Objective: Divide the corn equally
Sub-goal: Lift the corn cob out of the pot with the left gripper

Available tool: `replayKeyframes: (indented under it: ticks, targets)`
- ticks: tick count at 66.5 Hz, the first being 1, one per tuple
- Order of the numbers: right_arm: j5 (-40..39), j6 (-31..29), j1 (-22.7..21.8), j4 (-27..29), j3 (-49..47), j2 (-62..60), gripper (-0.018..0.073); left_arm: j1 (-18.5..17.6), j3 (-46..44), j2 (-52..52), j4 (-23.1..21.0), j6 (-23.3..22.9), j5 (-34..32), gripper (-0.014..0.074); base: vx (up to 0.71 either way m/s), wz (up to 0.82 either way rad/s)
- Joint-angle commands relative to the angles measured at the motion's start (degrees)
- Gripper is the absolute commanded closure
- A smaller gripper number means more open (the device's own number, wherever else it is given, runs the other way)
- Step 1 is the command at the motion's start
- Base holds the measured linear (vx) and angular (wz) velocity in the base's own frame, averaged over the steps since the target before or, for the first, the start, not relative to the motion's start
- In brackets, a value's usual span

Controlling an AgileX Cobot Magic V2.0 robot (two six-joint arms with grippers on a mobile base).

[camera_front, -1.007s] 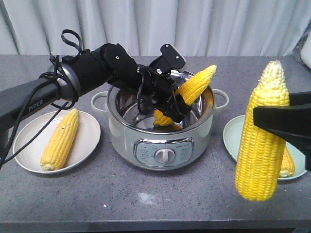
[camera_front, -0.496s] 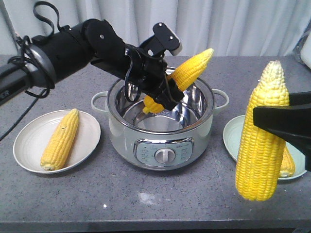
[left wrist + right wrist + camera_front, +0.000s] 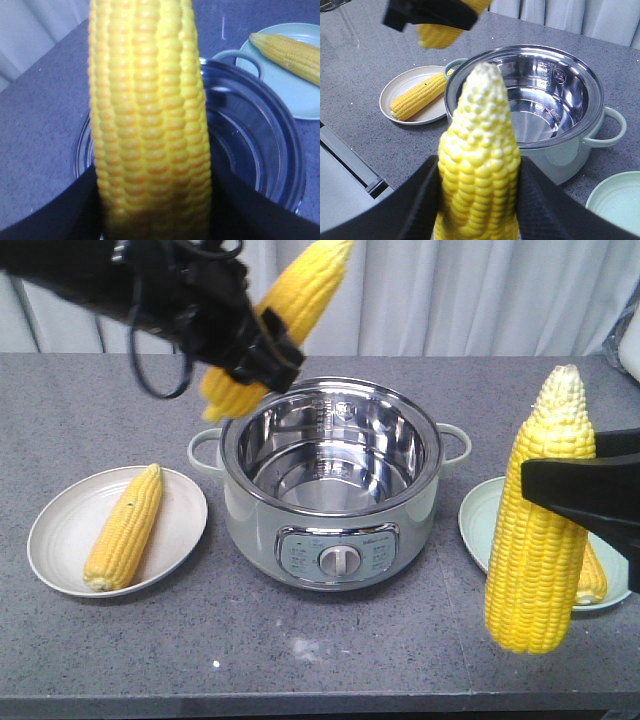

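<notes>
1. While the left gripper point(image 3: 252, 352) is clamped on the thick lower end of the lifted cob point(image 3: 295, 295), that cob hangs tilted above the back-left rim of the pot point(image 3: 250, 525), tip pointing up and to the right.
2. The right gripper point(image 3: 585, 490) is closed across the middle of the upright cob point(image 3: 535, 540), held clear of the worktop point(image 3: 300, 660) in front of the green plate point(image 3: 475, 525).
3. One resting cob point(image 3: 125, 525) lies on the white plate point(image 3: 55, 540). Another, the far cob point(image 3: 592, 580), lies on the green plate, mostly hidden behind the upright one. The pot looks empty.
4. Handling, as I judge it: each cob is stiff and fairly weighty, so it will not bend or crush. The kernel rows give the pads some bite, but the round, tapering body can swivel or slide.
5. The thick middle seems the safest place to hold. The left grasp sits near the butt, leaving most of the length overhanging, so that cob may pivot when tipped.
6. Once released a cob could roll, so it is probably best laid lengthwise beside the one already on each plate.
</notes>
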Motion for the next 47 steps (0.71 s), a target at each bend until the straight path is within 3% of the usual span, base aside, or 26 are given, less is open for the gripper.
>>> replayKeyframes:
  ticks: [1, 12, 22, 36, 47]
  targets:
    - [-3.1, -0.6, -0.1, 2.3, -1.4, -0.4, 0.0315, -0.3, 6.3, -8.2, 1.6, -3.1, -6.6, 0.0325, 0.00, 0.00]
    - [-3.1, -0.6, -0.1, 2.3, -1.4, -0.4, 0.0315, -0.3, 20.9, -19.4, 1.8, -5.4, -13.5, 0.0325, 0.00, 0.00]
    - [-3.1, -0.6, -0.1, 2.3, -1.4, -0.4, 0.0315, -0.3, 30.6, -28.4, 1.9, -6.1, -15.0, 0.0325, 0.00, 0.00]
    - [-3.1, -0.6, -0.1, 2.3, -1.4, -0.4, 0.0315, -0.3, 39.6, -39.8, 2.1, -9.0, -15.4, 0.0325, 0.00, 0.00]
    - [-3.1, -0.6, -0.1, 2.3, -1.4, -0.4, 0.0315, -0.3, 45.2, -48.1, 4.9, -12.8, -16.3, 0.0325, 0.00, 0.00]
